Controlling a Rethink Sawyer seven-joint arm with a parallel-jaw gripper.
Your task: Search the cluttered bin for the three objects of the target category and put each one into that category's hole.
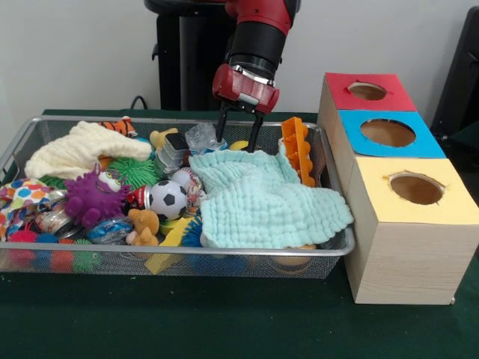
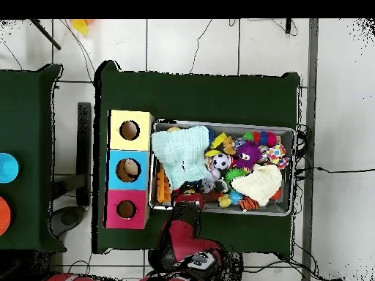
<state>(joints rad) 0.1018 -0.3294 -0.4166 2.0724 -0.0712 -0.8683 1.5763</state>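
Bin (image 1: 30,134) of wire mesh is being worked at its far edge, w/ clutter heaped inside; one mint cloth (image 1: 262,198) is covering approx. half. Three topped boxes are standing just beside it, w/ the blue-topped hole (image 1: 388,132) in the middle. Gripper (image 1: 239,138) is being held spread, empty, over the cloth's far edge; cloth should probably be lifted aside first, pinched near one corner. One soccer ball (image 1: 169,199) is being left exposed.

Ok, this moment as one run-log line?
arm: over far side of wire mesh bin | pincer: open, empty, above mint cloth | blue-topped hole: nothing going in
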